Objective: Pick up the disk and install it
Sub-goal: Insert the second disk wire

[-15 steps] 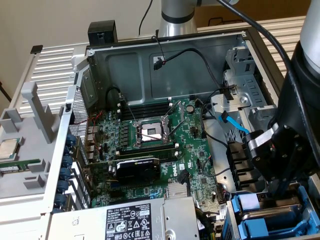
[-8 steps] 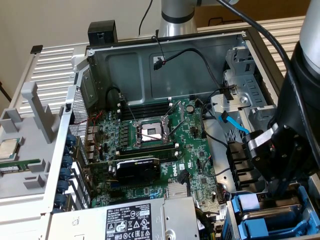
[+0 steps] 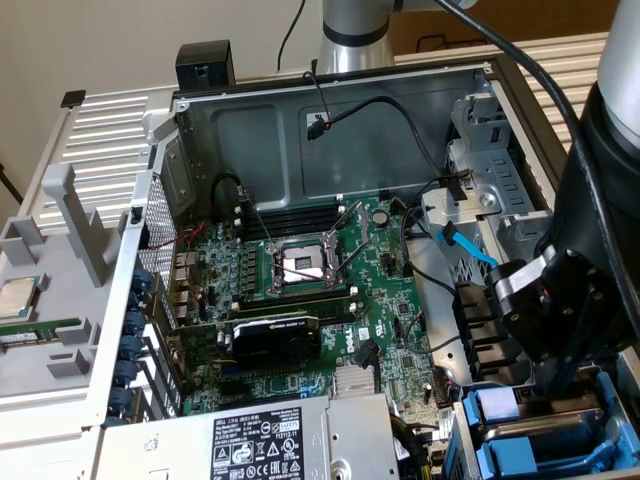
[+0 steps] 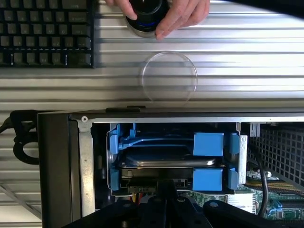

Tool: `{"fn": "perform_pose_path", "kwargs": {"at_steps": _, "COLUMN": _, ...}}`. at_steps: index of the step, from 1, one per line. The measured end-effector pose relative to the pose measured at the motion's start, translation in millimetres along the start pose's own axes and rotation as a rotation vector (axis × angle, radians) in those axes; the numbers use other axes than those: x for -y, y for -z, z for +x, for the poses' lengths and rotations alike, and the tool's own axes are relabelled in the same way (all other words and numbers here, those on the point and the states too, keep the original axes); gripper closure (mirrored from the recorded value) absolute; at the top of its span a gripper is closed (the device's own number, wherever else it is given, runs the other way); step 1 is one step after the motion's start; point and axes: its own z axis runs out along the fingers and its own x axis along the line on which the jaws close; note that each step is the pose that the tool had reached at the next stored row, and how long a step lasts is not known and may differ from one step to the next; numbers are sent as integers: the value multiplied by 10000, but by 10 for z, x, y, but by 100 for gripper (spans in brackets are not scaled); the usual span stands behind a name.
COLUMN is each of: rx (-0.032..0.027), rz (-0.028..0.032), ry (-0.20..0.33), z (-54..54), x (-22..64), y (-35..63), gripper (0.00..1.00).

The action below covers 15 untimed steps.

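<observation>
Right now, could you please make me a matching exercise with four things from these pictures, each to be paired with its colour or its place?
Things:
1. disk
2. keyboard
3. hand
4. CPU socket

Descriptions:
A. black, lying on the ribbed metal surface outside the case
B. in the middle of the motherboard, lever raised
C. silver, inside the blue carrier in the case's bay
D. resting on a round black knob

Pairs: 1-C, 2-A, 3-D, 4-B
</observation>
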Motion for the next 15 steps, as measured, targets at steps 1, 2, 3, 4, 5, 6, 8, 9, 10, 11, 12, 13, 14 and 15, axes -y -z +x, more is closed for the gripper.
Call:
{"fn": "perform_pose_path", "kwargs": {"at_steps": 1, "rx": 0, "rz": 1, "ry": -2, "z": 0, "x": -2, "y": -3, "gripper": 89}}
{"fn": "perform_pose_path", "kwargs": {"at_steps": 2, "rx": 0, "rz": 4, "ry": -4, "z": 0, "x": -3, "y": -6, "gripper": 89}}
{"fn": "perform_pose_path", "kwargs": {"at_steps": 3, "rx": 0, "rz": 2, "ry": -6, "z": 0, "x": -5, "y": -6, "gripper": 89}}
{"fn": "perform_pose_path", "kwargs": {"at_steps": 4, "rx": 0, "rz": 2, "ry": -8, "z": 0, "x": -8, "y": -7, "gripper": 89}}
{"fn": "perform_pose_path", "kwargs": {"at_steps": 5, "rx": 0, "rz": 2, "ry": -9, "z": 0, "x": -11, "y": -8, "gripper": 89}}
{"fn": "perform_pose_path", "kwargs": {"at_steps": 6, "rx": -1, "rz": 2, "ry": -12, "z": 0, "x": -13, "y": -10, "gripper": 89}}
{"fn": "perform_pose_path", "kwargs": {"at_steps": 8, "rx": -1, "rz": 2, "ry": -18, "z": 0, "x": -14, "y": -12, "gripper": 89}}
{"fn": "perform_pose_path", "kwargs": {"at_steps": 9, "rx": -1, "rz": 2, "ry": -21, "z": 0, "x": -15, "y": -14, "gripper": 89}}
{"fn": "perform_pose_path", "kwargs": {"at_steps": 10, "rx": -1, "rz": 1, "ry": -24, "z": 0, "x": -15, "y": -15, "gripper": 89}}
{"fn": "perform_pose_path", "kwargs": {"at_steps": 11, "rx": -1, "rz": 0, "ry": -27, "z": 1, "x": -14, "y": -16, "gripper": 89}}
{"fn": "perform_pose_path", "kwargs": {"at_steps": 12, "rx": -1, "rz": 0, "ry": -31, "z": 1, "x": -14, "y": -17, "gripper": 89}}
{"fn": "perform_pose_path", "kwargs": {"at_steps": 13, "rx": -1, "rz": 0, "ry": -32, "z": 1, "x": -14, "y": -17, "gripper": 89}}
{"fn": "perform_pose_path", "kwargs": {"at_steps": 14, "rx": -1, "rz": 1, "ry": -34, "z": 1, "x": -14, "y": -18, "gripper": 89}}
{"fn": "perform_pose_path", "kwargs": {"at_steps": 15, "rx": -1, "rz": 1, "ry": -35, "z": 1, "x": -14, "y": -17, "gripper": 89}}
